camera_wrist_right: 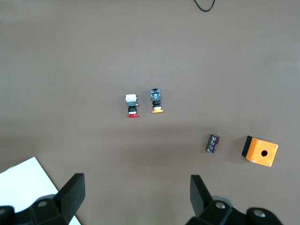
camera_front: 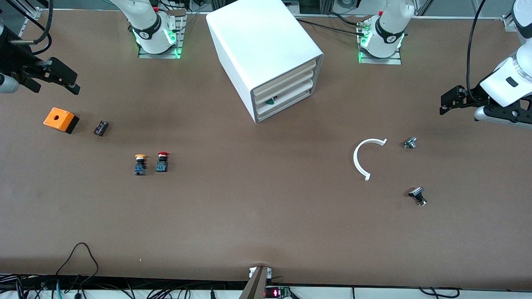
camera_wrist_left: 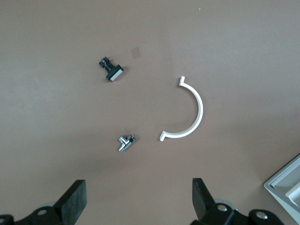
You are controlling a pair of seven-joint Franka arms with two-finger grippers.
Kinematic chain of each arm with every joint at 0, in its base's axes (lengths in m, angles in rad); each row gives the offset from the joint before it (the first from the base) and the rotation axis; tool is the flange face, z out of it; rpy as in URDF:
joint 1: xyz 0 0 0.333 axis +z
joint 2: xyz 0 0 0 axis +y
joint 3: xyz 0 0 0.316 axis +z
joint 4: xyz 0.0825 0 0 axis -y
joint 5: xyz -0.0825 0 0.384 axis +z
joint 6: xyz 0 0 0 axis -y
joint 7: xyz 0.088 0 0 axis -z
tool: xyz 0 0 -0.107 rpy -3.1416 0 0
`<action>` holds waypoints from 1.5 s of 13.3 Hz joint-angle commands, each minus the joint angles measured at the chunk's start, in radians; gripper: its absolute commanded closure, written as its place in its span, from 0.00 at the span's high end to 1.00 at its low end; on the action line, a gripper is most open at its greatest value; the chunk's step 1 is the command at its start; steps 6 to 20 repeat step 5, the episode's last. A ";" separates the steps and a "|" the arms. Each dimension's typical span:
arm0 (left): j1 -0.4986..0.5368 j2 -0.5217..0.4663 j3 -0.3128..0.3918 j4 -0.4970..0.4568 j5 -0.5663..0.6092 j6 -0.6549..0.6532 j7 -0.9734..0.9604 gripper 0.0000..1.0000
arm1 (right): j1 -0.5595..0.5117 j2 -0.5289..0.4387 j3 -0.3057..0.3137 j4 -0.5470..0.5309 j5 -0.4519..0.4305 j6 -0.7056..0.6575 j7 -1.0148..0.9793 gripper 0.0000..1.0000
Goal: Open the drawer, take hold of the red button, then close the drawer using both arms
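Observation:
A large white cabinet stands between the two arm bases, with its three cream drawer fronts all shut; the middle drawer looks like the others. The red-capped button stands on the bare table toward the right arm's end, beside a yellow-capped one. My right gripper hangs open and holds nothing, over the table near the orange box. My left gripper hangs open and holds nothing, over the left arm's end.
An orange box with a round hole and a small black part lie toward the right arm's end. A white curved strip and two small metal parts lie toward the left arm's end. Cables run along the front edge.

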 commanded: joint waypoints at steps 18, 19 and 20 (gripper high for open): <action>-0.006 0.021 -0.011 0.058 0.016 -0.039 -0.026 0.99 | 0.006 0.011 -0.008 0.034 0.000 -0.009 -0.013 0.99; -0.006 0.021 -0.011 0.058 0.016 -0.039 -0.026 0.99 | 0.006 0.011 -0.008 0.034 0.000 -0.009 -0.013 0.99; -0.006 0.021 -0.011 0.058 0.016 -0.039 -0.026 0.99 | 0.006 0.011 -0.008 0.034 0.000 -0.009 -0.013 0.99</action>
